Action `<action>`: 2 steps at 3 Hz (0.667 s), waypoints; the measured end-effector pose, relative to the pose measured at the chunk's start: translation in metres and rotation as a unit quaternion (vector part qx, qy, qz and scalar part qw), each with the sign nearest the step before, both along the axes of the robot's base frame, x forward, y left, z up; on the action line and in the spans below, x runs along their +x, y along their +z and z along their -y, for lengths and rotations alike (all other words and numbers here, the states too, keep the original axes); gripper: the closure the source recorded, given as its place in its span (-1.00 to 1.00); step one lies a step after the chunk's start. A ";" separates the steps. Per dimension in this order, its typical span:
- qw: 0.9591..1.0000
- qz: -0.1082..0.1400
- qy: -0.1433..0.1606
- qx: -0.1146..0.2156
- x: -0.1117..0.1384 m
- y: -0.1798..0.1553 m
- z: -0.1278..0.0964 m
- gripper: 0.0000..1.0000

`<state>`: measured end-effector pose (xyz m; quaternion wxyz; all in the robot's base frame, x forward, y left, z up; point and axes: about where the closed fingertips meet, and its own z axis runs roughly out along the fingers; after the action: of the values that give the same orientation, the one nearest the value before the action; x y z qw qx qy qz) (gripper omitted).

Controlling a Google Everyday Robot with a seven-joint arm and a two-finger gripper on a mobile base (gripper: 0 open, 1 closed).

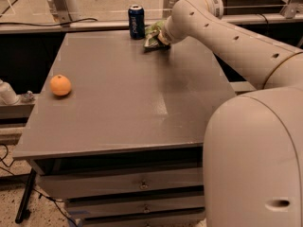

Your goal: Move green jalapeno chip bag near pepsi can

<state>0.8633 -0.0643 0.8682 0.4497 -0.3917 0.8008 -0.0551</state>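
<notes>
White arm is being held stretched out from the near right toward the far middle of the view. Bulky shoulder housing is being kept in the near right corner. Forearm link is being angled up and away, with the rounded wrist being bent downward. Gripper is being held low at the arm's far tip, mostly hidden behind the wrist.
</notes>
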 end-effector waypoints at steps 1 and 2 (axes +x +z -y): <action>1.000 -0.015 0.002 -0.006 -0.006 -0.001 -0.006 0.63; 1.000 -0.024 -0.003 -0.011 -0.011 -0.001 -0.002 0.16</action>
<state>0.8527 -0.0620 0.8668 0.4255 -0.3951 0.8122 -0.0558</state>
